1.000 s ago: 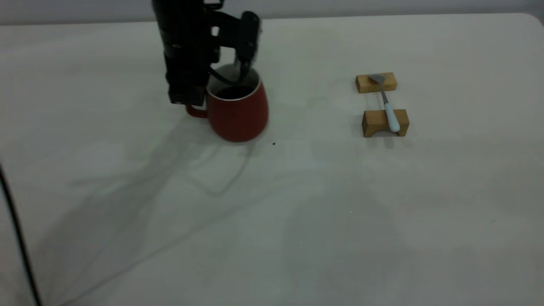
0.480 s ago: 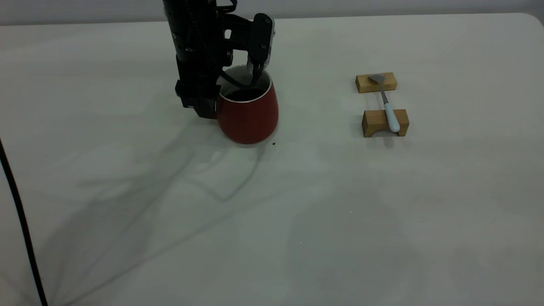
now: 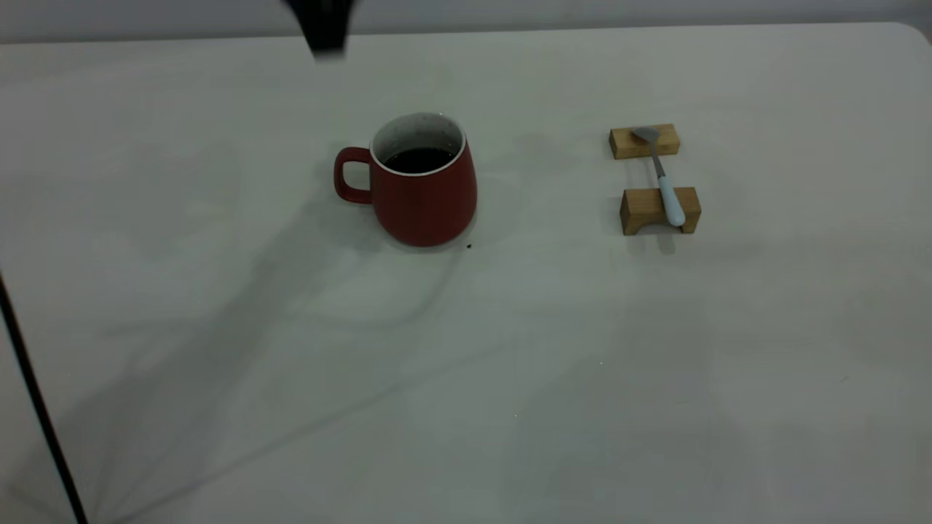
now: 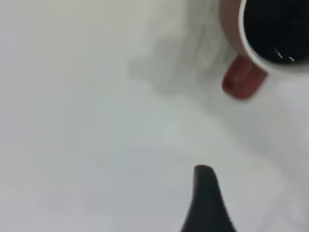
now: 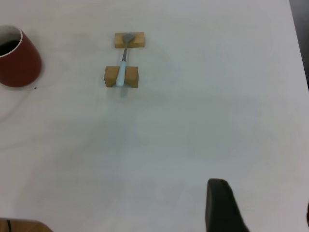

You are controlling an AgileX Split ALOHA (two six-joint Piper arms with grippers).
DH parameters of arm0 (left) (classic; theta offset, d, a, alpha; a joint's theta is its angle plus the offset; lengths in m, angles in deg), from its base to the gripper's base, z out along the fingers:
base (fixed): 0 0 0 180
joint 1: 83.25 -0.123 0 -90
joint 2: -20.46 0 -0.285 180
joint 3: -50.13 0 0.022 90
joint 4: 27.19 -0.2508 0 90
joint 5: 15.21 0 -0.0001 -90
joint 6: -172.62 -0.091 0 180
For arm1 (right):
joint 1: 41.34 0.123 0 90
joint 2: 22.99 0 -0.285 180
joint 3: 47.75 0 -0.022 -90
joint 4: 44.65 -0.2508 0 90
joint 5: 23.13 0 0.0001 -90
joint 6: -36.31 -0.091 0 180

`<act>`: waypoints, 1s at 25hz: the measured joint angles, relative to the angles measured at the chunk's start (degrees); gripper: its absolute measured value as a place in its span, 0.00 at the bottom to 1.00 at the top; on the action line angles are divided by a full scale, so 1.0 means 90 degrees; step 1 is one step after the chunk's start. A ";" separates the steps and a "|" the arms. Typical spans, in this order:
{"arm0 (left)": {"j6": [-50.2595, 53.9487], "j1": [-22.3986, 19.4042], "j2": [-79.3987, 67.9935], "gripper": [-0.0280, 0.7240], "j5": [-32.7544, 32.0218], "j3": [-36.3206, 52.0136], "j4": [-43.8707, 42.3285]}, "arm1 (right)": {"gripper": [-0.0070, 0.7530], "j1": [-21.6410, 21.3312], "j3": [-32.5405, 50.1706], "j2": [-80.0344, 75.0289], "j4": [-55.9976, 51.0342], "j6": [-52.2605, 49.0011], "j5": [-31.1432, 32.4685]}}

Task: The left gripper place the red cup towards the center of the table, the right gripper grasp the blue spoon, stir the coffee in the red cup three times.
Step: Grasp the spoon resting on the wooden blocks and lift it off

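The red cup stands upright on the table, handle to the left, with dark coffee inside and nothing touching it. The left arm is high above and behind the cup, mostly out of the exterior view. In the left wrist view the left gripper is open and empty, with the cup's handle well away from it. The blue spoon lies across two wooden blocks to the right. My right gripper hovers open far from the spoon and the cup.
The two wooden blocks hold the spoon off the table. A small dark speck lies by the cup's base. A black cable crosses the near left corner. The table's rounded corner is at the far right.
The left gripper has let go of the cup and risen up out of the exterior view. The cup moved slightly right before that and now stands alone. The spoon has not moved.
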 joint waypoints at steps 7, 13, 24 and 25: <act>0.2088 -0.0005 0.1045 0.65 -0.0180 -0.0403 -0.0346 | 0.61 0.0000 0.0000 0.0000 -0.0005 0.0000 0.0000; 0.3441 -0.0005 0.2257 0.57 -0.0180 -0.0173 -0.0883 | 0.61 0.0000 0.0000 0.0000 -0.0005 0.0000 0.0000; 0.4152 -0.0005 0.5951 0.55 -0.0180 0.2569 -0.0260 | 0.61 0.0000 0.0000 0.0000 -0.0005 0.0000 0.0000; 0.4165 -0.0005 0.6379 0.55 -0.0180 0.2931 -0.0168 | 0.61 0.0000 0.0000 0.0000 -0.0005 0.0000 0.0000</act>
